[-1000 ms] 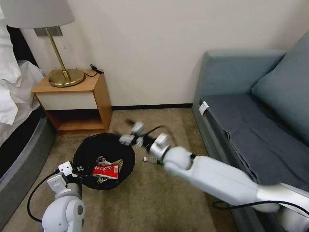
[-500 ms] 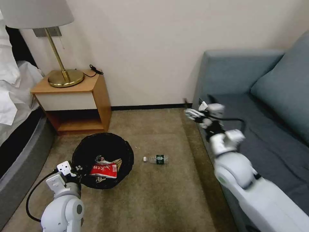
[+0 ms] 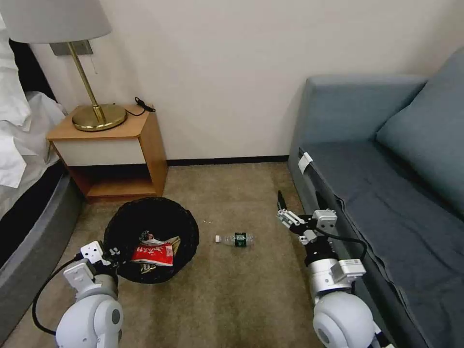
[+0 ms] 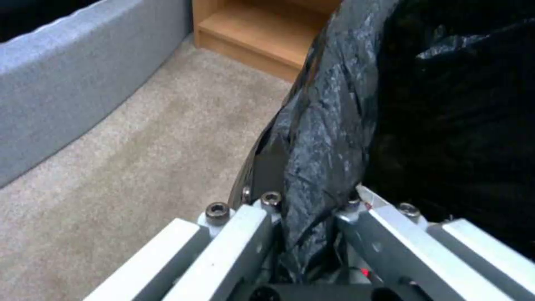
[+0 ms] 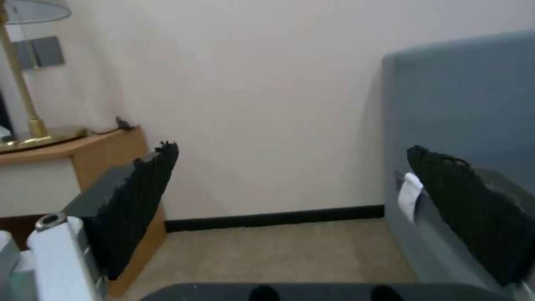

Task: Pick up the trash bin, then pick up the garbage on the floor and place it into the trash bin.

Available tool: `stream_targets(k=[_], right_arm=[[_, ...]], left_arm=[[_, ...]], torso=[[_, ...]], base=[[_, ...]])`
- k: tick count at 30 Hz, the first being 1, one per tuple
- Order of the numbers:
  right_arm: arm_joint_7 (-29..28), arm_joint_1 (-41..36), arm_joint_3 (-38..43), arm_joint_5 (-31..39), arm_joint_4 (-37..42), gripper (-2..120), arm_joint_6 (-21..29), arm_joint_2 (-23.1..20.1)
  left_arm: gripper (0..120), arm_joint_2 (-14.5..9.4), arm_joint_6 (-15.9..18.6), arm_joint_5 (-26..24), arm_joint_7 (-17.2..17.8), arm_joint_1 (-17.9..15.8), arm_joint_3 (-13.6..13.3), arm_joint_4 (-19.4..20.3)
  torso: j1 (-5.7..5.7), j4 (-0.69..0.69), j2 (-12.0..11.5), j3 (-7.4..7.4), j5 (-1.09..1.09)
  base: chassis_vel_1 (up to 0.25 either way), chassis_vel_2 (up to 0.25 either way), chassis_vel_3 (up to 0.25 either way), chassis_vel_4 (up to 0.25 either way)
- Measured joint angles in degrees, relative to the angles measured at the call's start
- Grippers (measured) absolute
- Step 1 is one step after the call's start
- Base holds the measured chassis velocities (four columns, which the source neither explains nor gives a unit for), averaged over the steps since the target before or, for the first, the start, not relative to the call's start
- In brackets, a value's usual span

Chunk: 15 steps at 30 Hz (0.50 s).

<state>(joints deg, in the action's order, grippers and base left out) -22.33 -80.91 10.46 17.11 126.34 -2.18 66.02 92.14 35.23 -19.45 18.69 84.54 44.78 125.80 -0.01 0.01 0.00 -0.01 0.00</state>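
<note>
The trash bin [image 3: 151, 227], round and lined with a black bag, is held up off the carpet in front of the nightstand. A red-and-white snack packet [image 3: 154, 253] and other garbage bits lie inside it. My left gripper [image 3: 107, 253] is shut on the bin's near rim; the left wrist view shows its fingers [image 4: 245, 225] clamping the bag-covered rim of the bin [image 4: 334, 125]. A clear bottle [image 3: 235, 239] with a dark green label lies on the floor right of the bin. My right gripper [image 3: 298, 205] hovers open beside the sofa front, right of the bottle, its black pads [image 5: 139, 196] wide apart.
A wooden nightstand [image 3: 121, 154] with a brass lamp [image 3: 96, 113] stands behind the bin. The bed edge [image 3: 29, 232] runs along the left. A blue-grey sofa [image 3: 386, 193] takes up the right side, close to my right arm. Open carpet lies around the bottle.
My right arm swung from over the bin's far rim to the right and drew back beside the sofa. The bin and left gripper shifted slightly left.
</note>
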Motion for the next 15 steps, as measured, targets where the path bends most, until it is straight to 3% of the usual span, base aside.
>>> stream_targets(k=[6, 15], right_arm=[[0.06, 0.49, -0.29, 0.16, -0.73, 100, -0.09, -0.57], [2.47, 3.91, -1.47, 1.34, -4.41, 100, -1.74, -1.75]], left_arm=[[2, 0.0, -0.15, -0.04, 0.0, -0.02, 0.03, 0.0], [2, 0.0, -0.37, -0.1, -0.06, -0.11, 0.1, -0.5]], torso=[[0.0, 0.0, 0.0, 0.0, 0.0], [0.01, -0.02, 0.0, 0.02, 0.0]], base=[[-0.093, 0.102, 0.084, -0.095], [-0.19, 0.184, 0.192, -0.196]])
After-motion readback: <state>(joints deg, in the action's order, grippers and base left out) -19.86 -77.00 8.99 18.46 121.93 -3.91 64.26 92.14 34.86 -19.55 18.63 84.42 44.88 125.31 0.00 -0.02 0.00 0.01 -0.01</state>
